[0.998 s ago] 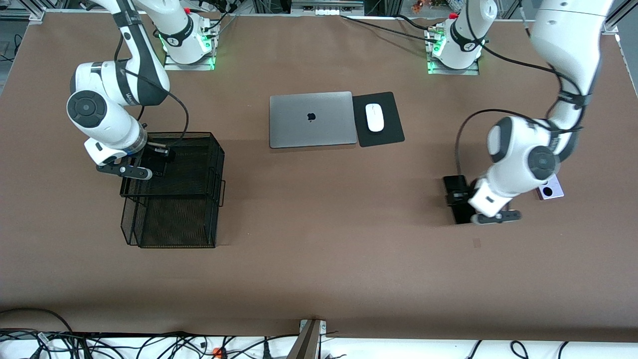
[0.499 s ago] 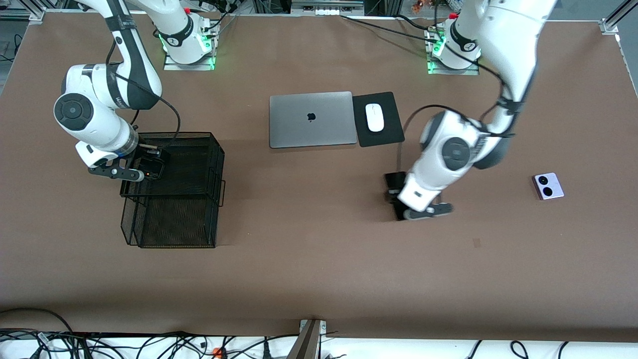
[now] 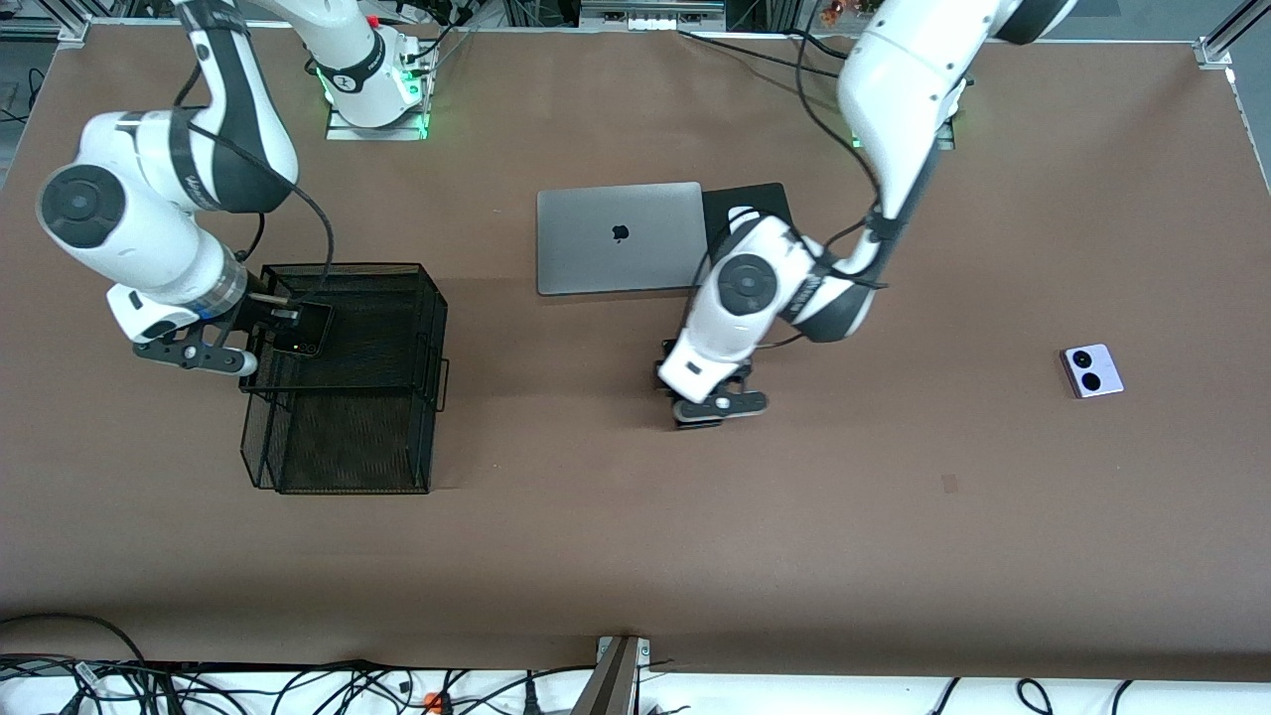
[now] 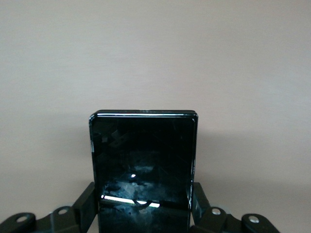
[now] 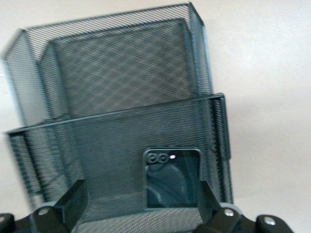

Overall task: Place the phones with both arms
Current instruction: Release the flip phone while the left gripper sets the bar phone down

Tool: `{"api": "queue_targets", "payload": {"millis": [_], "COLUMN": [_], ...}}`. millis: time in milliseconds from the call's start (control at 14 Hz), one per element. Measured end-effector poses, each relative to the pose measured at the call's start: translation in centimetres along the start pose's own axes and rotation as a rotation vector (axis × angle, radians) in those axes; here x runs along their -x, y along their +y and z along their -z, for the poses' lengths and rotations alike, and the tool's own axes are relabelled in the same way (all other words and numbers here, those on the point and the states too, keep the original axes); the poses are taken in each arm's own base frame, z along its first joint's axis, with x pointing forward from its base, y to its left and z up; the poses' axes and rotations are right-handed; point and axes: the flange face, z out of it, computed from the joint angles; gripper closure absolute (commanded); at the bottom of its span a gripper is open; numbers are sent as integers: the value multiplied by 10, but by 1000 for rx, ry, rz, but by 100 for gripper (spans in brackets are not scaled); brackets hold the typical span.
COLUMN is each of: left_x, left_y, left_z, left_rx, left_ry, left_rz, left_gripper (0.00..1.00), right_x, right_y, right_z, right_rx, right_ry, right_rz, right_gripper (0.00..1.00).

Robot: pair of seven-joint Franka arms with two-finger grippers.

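Note:
My left gripper (image 3: pixel 707 405) is shut on the long black phone (image 4: pixel 143 160) and holds it over the bare table, near the laptop's corner. The phone fills the gap between the left gripper's (image 4: pixel 144 196) fingers. A square black folded phone (image 3: pixel 304 328) lies flat in the upper tier of the black mesh tray (image 3: pixel 397 273). My right gripper (image 3: pixel 213 356) hangs open at that tier's edge at the right arm's end. In the right wrist view that square phone (image 5: pixel 172 179) lies free, past the spread fingers of the right gripper (image 5: pixel 142 191). The lavender-white phone (image 3: pixel 1092 370) lies alone toward the left arm's end.
A shut silver laptop (image 3: pixel 616 238) lies mid-table with a black mouse pad (image 3: pixel 770 196) beside it, partly covered by my left arm. The mesh tray's lower tier (image 3: pixel 348 447) juts toward the front camera. Cables run along the table's front edge.
My left arm has carried the long black phone from the left arm's end to mid-table. My right gripper has opened, let go of the square phone in the tray, and drawn back.

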Motion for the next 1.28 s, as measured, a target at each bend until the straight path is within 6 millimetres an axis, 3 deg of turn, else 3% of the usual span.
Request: {"api": "queue_targets", "payload": {"millis": [285,428,499,570,642,713,998,1283], "left_x": [4,23,34,41,46,46,37,16], "left_y": [39,59,68,73,77,78,78,77], "left_z": [-20,-38,-47,-54,-58,-60,-51,-24], "left_rx": [26,20,10,-1,-10,-14,-5,-39], "left_ry": [26,21,20,23,30,35,56,41], "left_rz": [-54,-96,-116,-132,-143,-147,-84,-46], "left_gripper": [100,100,94,72,22,0,0,0], "right_x": [-24,-39,-44,-46,-47,-48,-49,-52], "right_y": [-13,-12,-10,-8,-8,-8,-9,-24], "right_z": [30,29,25,23,21,22,25,30], "right_rx": [-45,-62,-63,-60,-59,-59,-61,-67], "right_ry": [-38,-41,-42,-42,-42,-41,-34,-22], "right_rz": [-23,-41,-36,-31,-26,-23,-17,9], "right_gripper": [0,0,0,0,0,0,0,0]}}
